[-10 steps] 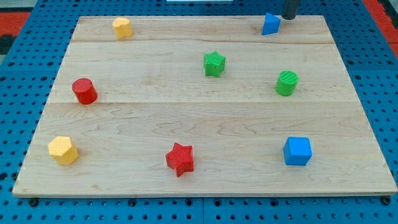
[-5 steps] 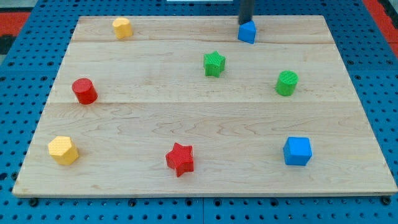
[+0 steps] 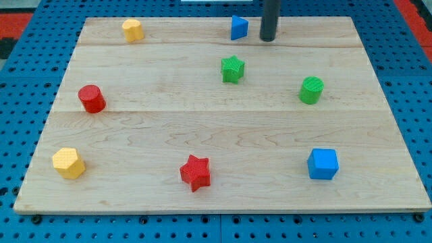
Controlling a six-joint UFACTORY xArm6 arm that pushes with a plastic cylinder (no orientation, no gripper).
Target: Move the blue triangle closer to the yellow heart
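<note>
The blue triangle [image 3: 238,28] sits near the top edge of the wooden board [image 3: 223,128], a little right of centre. The yellow heart [image 3: 132,30] lies at the view's top left, well to the left of the triangle. My dark rod comes down from the view's top, and my tip [image 3: 268,39] stands just right of the blue triangle, apart from it by a small gap.
A green star [image 3: 232,69] lies below the triangle. A green cylinder [image 3: 311,90] is at the right. A red cylinder [image 3: 91,98] is at the left. A yellow hexagon [image 3: 68,163], a red star [image 3: 196,172] and a blue cube [image 3: 322,163] lie along the bottom.
The blue triangle has slid left along the top edge, from the right part toward the centre. My tip followed it left and now stands just to its right.
</note>
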